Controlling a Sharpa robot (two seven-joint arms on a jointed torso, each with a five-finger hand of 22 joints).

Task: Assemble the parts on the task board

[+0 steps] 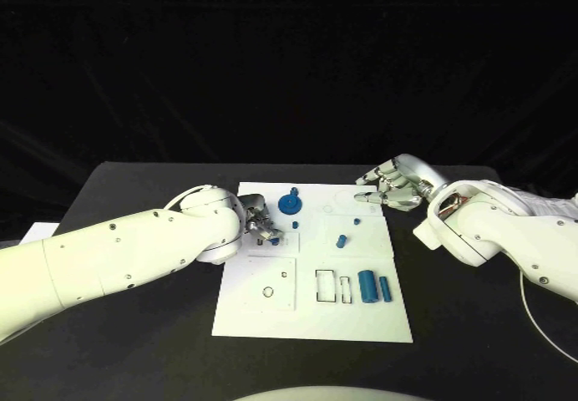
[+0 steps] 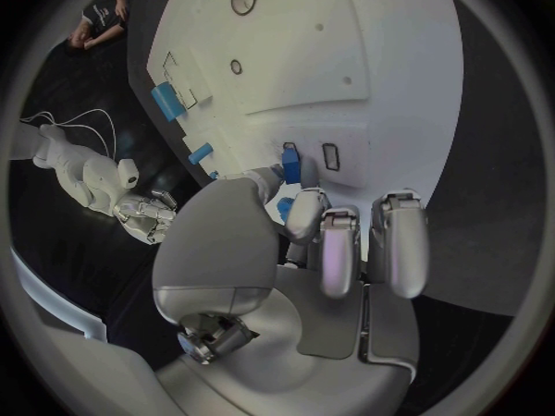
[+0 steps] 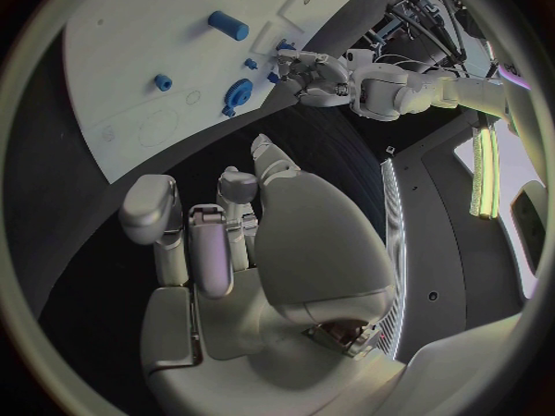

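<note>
Table (image 1: 120,334) black, with white task board (image 1: 313,326) lying flat in its middle. Left arm (image 1: 109,259) reaching in across the board's near-left side; right arm (image 1: 506,230) bent beside the board's far-right corner.

Left hand (image 1: 259,224) low over the board's left half, fingers (image 2: 327,240) curled down toward the surface. Sliver of blue between thumb and nearest finger in the left wrist view, but cannot tell whether pinched or merely lying beneath. Right hand (image 1: 392,188) hovering at the far-right corner, fingers apart, holding nothing.

Parts, by size: round gear-like piece (image 1: 289,203) lying flat near the far edge, seemingly already mounted. Thick cylinder (image 1: 366,286) and thin cylinder (image 1: 386,289) lying side by side at the near right, just beside outlined slots (image 1: 327,285) that stand unfilled. Short peg (image 1: 342,242) standing upright mid-board. Small block (image 2: 291,165) just ahead of the left fingertips, next to a narrow slot. Tiny stud (image 1: 357,222) toward the right side.

Judged early: one piece apparently placed, one small piece probably in hand or being seated at left, both cylinders not yet fitted, several recesses open.
</note>
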